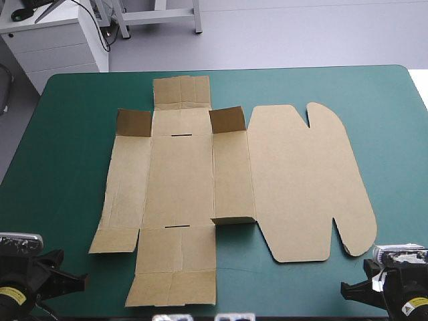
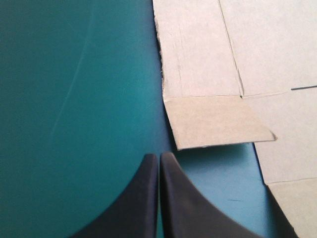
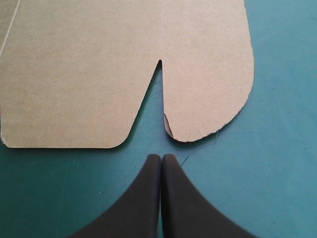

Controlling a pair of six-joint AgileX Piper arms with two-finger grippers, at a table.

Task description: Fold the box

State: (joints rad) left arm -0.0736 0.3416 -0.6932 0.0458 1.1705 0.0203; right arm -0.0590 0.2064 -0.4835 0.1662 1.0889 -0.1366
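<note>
The brown box (image 1: 227, 184) lies as a cut sheet on the teal-green cover, mostly flat, with two small flaps (image 1: 226, 119) raised near its far end. My left gripper (image 2: 159, 157) is shut and empty at the table's near left, just short of the sheet's near-left flap (image 2: 213, 121). My right gripper (image 3: 161, 158) is shut and empty at the near right, pointing at the notch beside the lid's rounded tab (image 3: 208, 84). In the high view both arms show only at the bottom corners, the left (image 1: 40, 277) and the right (image 1: 384, 284).
Bare teal-green cover (image 1: 73, 134) surrounds the sheet on all sides. A white cabinet (image 1: 57, 40) stands beyond the table's far left corner.
</note>
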